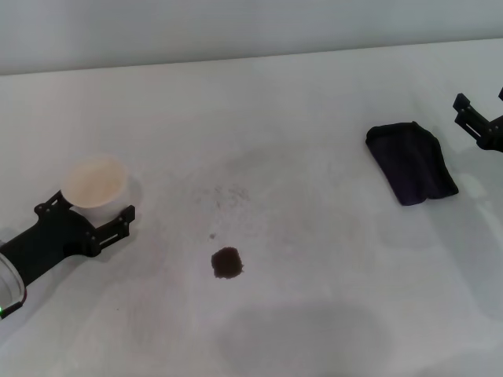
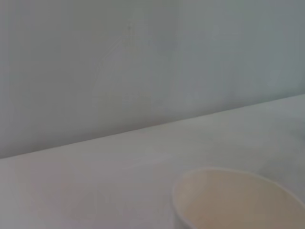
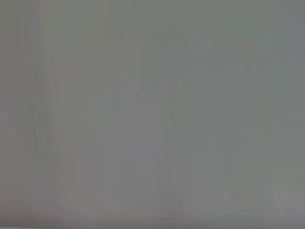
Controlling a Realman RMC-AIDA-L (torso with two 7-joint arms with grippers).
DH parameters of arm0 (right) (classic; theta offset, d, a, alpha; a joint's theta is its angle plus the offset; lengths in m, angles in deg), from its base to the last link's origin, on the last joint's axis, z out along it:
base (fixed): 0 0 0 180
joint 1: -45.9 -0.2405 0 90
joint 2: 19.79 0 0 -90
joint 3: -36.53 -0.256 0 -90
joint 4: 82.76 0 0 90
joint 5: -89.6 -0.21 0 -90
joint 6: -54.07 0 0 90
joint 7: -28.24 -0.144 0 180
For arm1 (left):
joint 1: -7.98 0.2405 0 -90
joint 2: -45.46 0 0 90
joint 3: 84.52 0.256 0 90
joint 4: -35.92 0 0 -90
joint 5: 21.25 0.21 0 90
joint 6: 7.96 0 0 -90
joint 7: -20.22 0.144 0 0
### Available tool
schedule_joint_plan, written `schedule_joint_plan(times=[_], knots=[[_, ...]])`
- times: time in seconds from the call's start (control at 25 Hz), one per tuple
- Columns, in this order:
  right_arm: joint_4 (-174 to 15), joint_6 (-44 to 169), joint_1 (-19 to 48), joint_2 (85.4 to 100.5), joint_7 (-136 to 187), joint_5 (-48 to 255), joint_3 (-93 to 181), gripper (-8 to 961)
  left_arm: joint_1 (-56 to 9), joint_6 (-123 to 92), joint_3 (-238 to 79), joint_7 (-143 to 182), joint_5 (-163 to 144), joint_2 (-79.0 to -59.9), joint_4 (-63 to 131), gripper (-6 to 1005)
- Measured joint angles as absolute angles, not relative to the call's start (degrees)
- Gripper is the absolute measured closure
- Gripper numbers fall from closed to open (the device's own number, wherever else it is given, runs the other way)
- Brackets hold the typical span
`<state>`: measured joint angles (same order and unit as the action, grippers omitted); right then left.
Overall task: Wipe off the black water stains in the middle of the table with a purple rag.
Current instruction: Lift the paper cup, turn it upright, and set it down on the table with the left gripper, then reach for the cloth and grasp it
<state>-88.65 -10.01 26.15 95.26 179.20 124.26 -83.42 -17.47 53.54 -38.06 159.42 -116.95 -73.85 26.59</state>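
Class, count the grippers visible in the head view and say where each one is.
2. The left gripper is around the paper cup at the table's left; the right gripper is beside the purple rag.

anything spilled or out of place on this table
Yes: a round dark blot, the black water stains, sits mid-table with a tiny speck just above it. The purple rag lies crumpled far right, unused. A paper cup stands upright between the left gripper's fingers.

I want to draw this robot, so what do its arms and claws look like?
Both are black. The left gripper has two thin, flat, bracket-like fingers with small bolts, on a chunky black wrist. A silvery-white ring with a tiny green light sits further back. Only the black, angular tips of the right gripper show at the picture's edge. No cables or labels show.
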Motion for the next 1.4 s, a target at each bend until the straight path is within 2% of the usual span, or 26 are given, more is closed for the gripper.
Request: schedule_joint_plan(times=[0.88, 1.4], knots=[[-90.1, -10.9, 27.0, 95.02, 179.5, 124.4, -80.1, 96, -11.9, 57.8, -37.5, 169.1, -120.4, -74.13, 31.4, 124], [-93.5, -12.8, 29.6, 94.99, 177.3, 124.4, -77.3, 97, -3.8, 70.2, -37.8, 175.4, -133.1, -73.84, 31.3, 125]])
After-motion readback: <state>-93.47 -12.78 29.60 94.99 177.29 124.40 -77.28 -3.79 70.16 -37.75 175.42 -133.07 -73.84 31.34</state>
